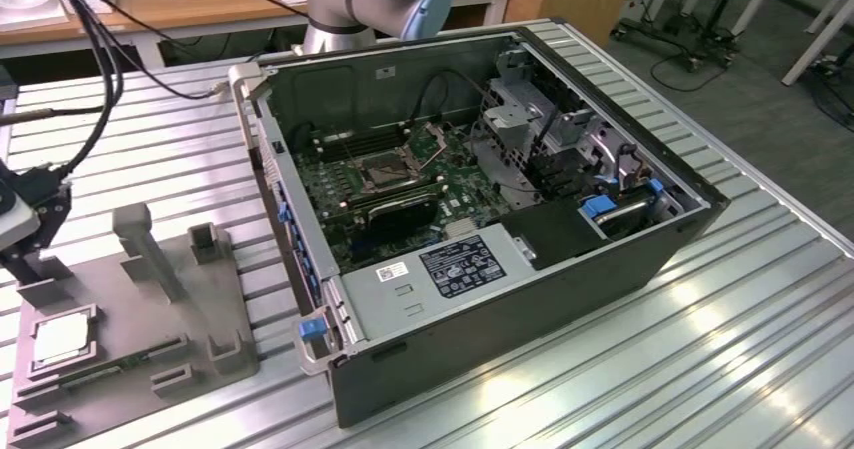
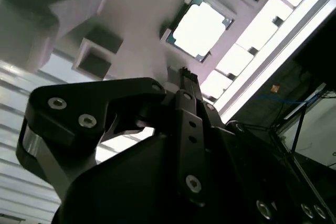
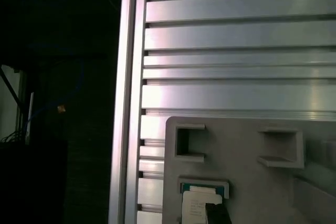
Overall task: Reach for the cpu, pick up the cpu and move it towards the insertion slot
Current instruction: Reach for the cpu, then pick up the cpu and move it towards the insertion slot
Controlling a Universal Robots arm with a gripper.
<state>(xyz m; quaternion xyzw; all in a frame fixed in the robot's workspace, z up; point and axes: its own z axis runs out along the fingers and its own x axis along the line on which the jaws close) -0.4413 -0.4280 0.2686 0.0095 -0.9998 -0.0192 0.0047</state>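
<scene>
Gripper (image 2: 181,76) near cpu (image 2: 201,29) lying in grey tray (image 2: 137,22); fingers pressed together. Insertion slot (image 1: 382,174) seen well apart in exterior view.

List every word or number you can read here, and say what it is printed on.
No text is readable.
The black label on the metal box: too small.
The white sticker beside it: too small.
The chip: glare on its face, nothing legible.
</scene>
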